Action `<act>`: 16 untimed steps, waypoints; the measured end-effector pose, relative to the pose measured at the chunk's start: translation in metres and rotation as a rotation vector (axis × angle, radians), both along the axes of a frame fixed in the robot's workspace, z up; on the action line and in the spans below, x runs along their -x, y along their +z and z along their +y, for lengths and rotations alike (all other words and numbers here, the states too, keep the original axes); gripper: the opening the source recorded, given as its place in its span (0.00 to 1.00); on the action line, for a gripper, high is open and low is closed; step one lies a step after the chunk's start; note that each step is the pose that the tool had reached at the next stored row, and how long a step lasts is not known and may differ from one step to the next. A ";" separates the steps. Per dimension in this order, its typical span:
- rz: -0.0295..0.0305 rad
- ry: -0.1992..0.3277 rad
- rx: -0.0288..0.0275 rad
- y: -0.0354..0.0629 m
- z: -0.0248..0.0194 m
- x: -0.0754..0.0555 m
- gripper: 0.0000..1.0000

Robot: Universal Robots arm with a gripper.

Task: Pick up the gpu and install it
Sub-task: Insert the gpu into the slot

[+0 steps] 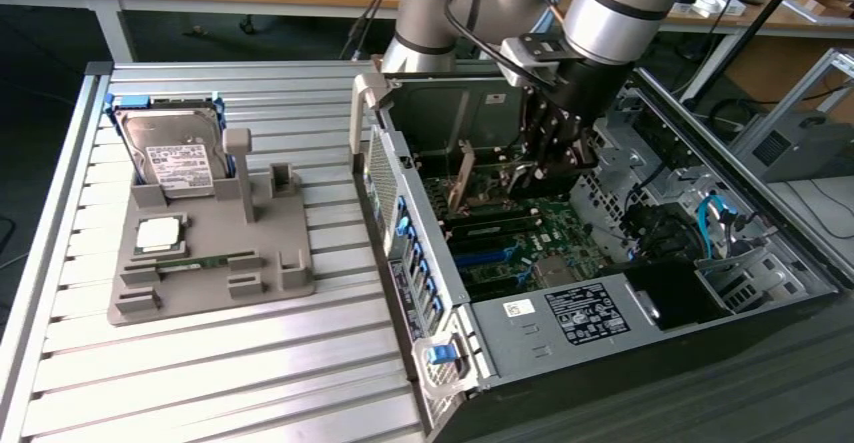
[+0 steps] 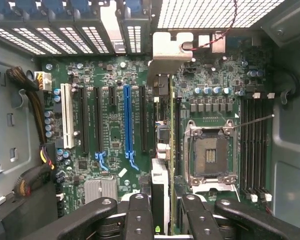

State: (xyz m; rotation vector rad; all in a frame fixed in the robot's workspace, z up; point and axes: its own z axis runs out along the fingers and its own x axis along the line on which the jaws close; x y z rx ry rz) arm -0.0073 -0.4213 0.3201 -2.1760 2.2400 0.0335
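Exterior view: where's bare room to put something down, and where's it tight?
Free: the slatted table in front of the grey parts holder, and the strip between it and the PC case. Crowded: the holder, with the hard drive, and inside the case, where the gripper holds the gpu upright over the motherboard.

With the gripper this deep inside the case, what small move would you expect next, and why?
Probably a short straight push toward the motherboard. The gripper holds the gpu edge-on inside the computer case, its silver bracket near the rear slot openings, so it looks lined up but maybe not fully seated.
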 end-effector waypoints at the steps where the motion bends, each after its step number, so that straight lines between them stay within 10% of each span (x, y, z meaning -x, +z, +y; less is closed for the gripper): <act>1: 0.0000 0.000 0.0000 -0.0001 -0.0002 0.000 0.27; 16: 0.0000 0.000 0.0000 -0.0031 -0.0026 0.002 0.27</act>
